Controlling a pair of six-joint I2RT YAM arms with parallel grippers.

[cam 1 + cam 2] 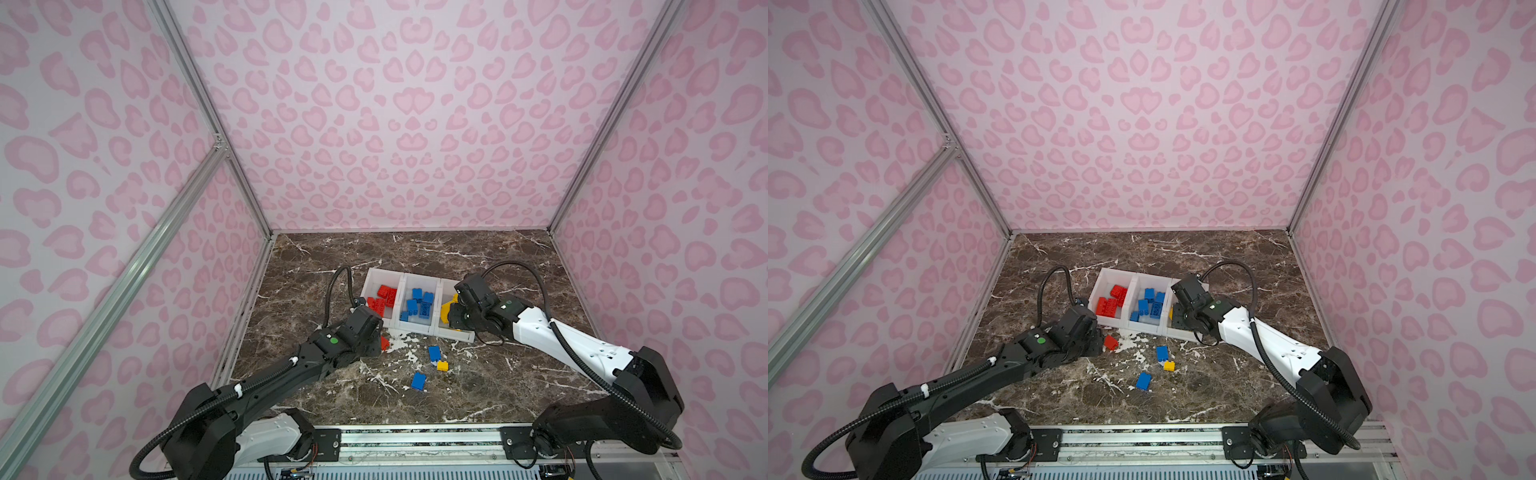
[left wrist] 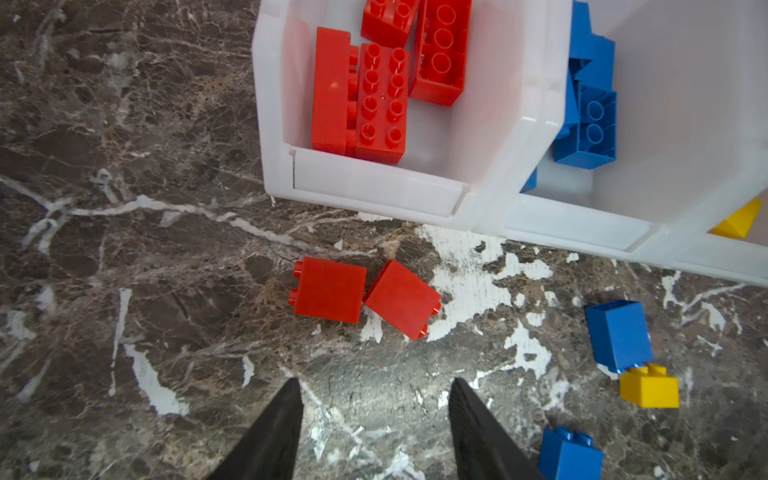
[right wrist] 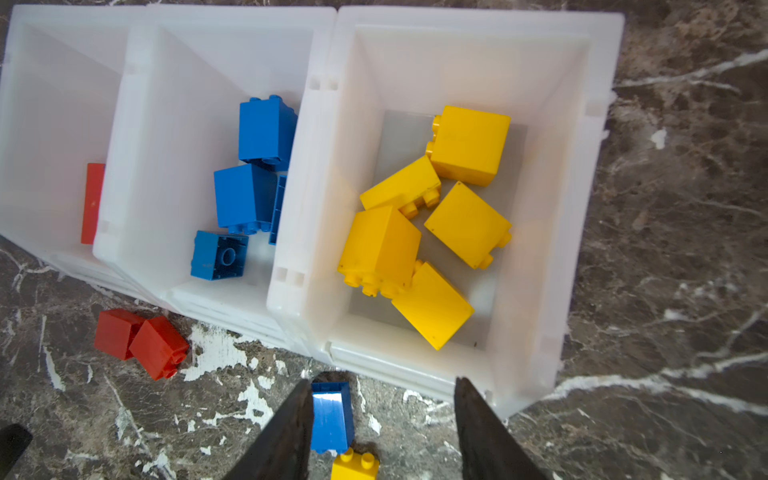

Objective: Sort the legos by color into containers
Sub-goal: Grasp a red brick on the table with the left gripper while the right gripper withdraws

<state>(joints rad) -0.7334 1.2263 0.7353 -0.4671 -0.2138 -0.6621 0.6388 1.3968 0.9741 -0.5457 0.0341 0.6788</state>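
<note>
Closing on the wrong spot is the chief risk. Two short red bricks lie on the table (image 1: 415,249) just on the near side of the left bin (image 2: 374,195), touching at one corner: the squared red brick (image 2: 330,289) and the skewed red brick (image 2: 402,297). The left tool (image 2: 374,380) hovers on their near side, jaws spread and empty. A pinch spanning both would likely squeeze one out sideways. A pinch across the skewed one's corners would probably spin it. A reach too far could knock the containers (image 3: 324,166), which stand just beyond.

Both red bricks lie on their sides, studs level with the table and pointing away from each other. Being squarish, they have no real long axis. The stud axis is what matters, and the smooth flat faces look a better hold than the studded end.

The left bin holds red, the middle bin (image 2: 582,224) blue and the right bin (image 3: 415,365) yellow. The long red bricks run roughly along their bin's length.

The right tool (image 3: 382,379) hangs over the right bin's near rim, jaws apart, pinching nothing. The blue brick (image 3: 332,415) showing between them lies on the table below, on its side, touching a yellow brick (image 3: 355,465) that lies on its side too, studs toward the blue one. Lifting either may drag its neighbour. Another blue brick (image 1: 418,381) lies nearest, apart.
</note>
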